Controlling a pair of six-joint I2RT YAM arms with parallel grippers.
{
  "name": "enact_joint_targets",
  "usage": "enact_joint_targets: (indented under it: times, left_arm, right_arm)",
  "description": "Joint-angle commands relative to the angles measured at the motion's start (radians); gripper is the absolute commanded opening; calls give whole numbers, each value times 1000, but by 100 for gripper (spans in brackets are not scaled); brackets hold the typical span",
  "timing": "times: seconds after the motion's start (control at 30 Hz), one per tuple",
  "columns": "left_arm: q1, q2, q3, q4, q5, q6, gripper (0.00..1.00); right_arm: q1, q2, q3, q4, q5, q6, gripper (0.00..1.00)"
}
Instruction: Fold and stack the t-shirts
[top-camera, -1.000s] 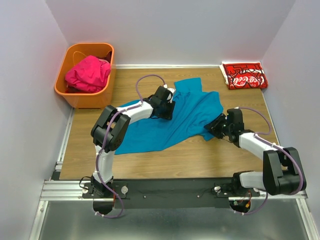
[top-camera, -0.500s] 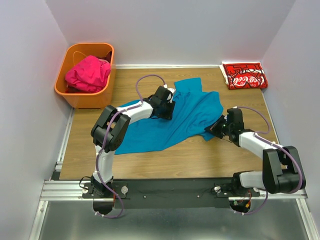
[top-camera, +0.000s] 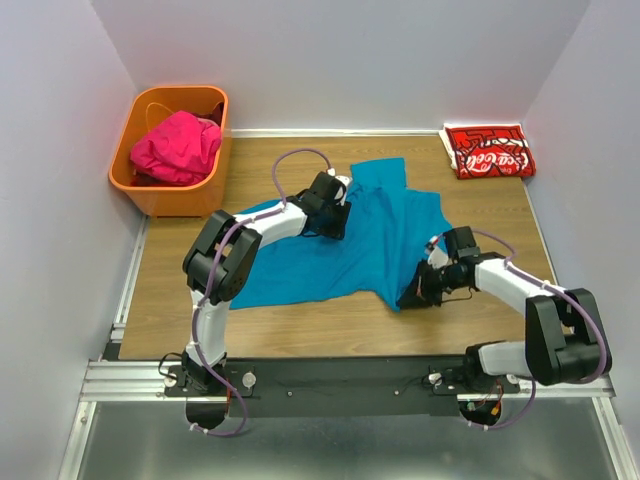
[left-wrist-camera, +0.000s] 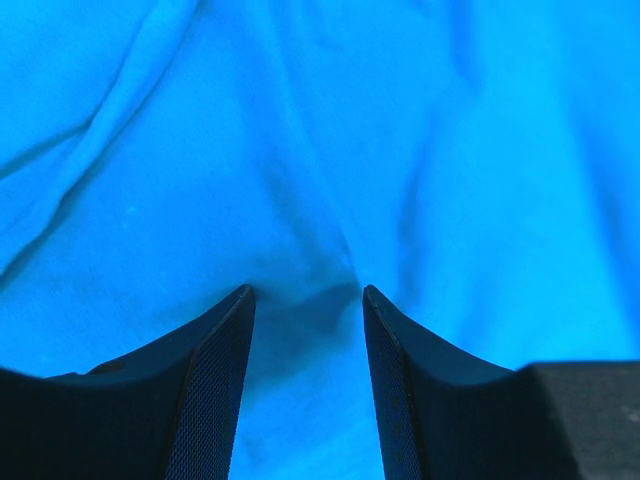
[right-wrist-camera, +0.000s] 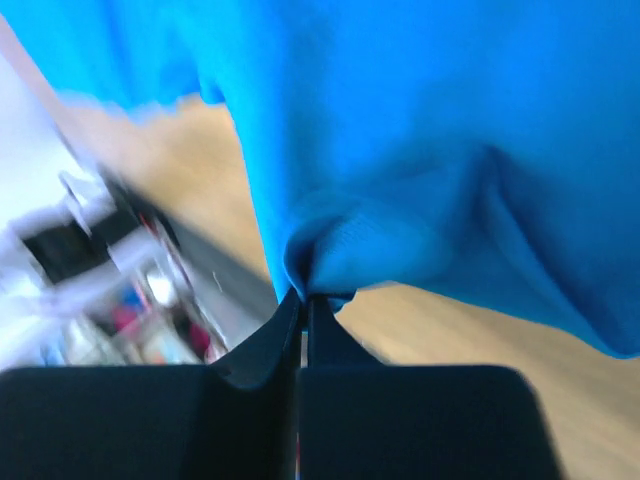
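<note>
Right gripper (right-wrist-camera: 303, 297) pinched tight on the teal t-shirt (top-camera: 330, 265) at its bunched edge, four o'clock, left gripper (left-wrist-camera: 305, 292) with jaws partly apart, tips resting on the same cloth near centre

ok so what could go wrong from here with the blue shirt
1. The right gripper pinches only a small bunch at the edge of the teal-blue t-shirt, so the cloth may slip out under a pull.
2. The left gripper stands open with its tips seemingly pressed on the shirt's middle. A pull against it could bunch the creased cloth and spoil the fold.
</note>
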Motion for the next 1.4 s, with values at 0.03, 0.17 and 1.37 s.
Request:
enact_joint_targets:
  times: [0.03,0.17,1.37]
  left_arm:
    - [2,49,23,-26,-37,20,56]
    - [2,31,17,-20,-55,17,56]
    - [297,-284,-442,57,-119,-155,56]
  right_arm:
    - [76,13,17,-262,-124,-168,21]
    - [78,6,161,-336,-6,-193,37]
    - [-220,505,393,145,533,-59,44]
